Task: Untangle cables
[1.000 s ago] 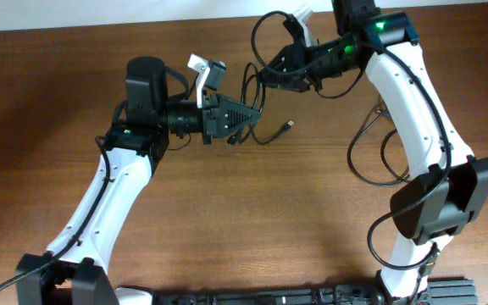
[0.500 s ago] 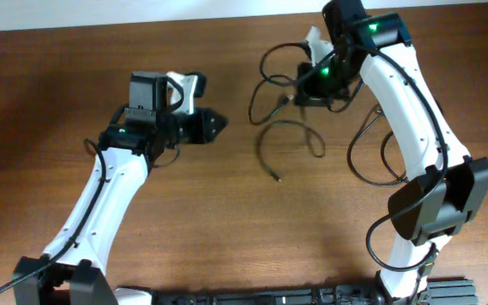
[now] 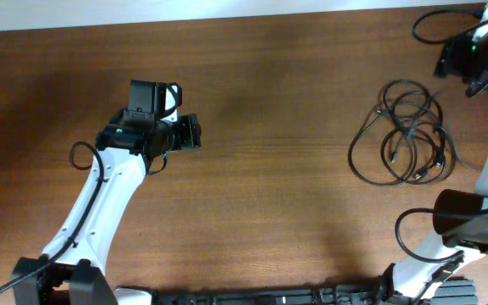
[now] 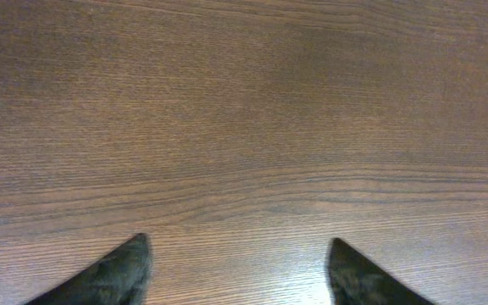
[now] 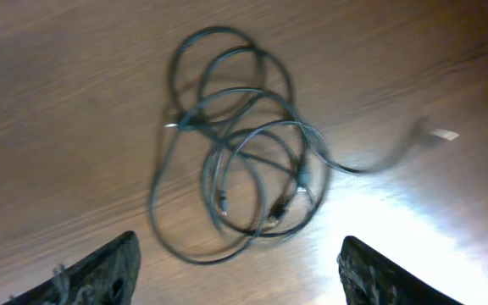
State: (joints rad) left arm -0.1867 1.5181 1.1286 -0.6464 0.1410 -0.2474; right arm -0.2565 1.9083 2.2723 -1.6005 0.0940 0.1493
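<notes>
The cables (image 3: 411,129) lie as a loose tangle of thin black loops on the wooden table at the right. They show from above in the right wrist view as cables (image 5: 227,135), with small plug ends inside the loops and one blurred end with a white tag (image 5: 443,134) trailing right. My right gripper (image 5: 240,246) is open with nothing between its fingers, up above the tangle; in the overhead view the right gripper (image 3: 457,61) sits at the far right corner. My left gripper (image 4: 237,250) is open over bare wood, far left of the cables (image 3: 195,133).
The table's back edge (image 3: 227,19) runs along the top of the overhead view. The right arm's lower links (image 3: 473,220) stand just below and right of the tangle. A thick arm wire loops beside the left arm (image 3: 81,155).
Both grippers have opened and let go. The right arm swung away to the far right corner and the left arm drew back left. The cable seen mid-table is gone; a tangle lies at right.
</notes>
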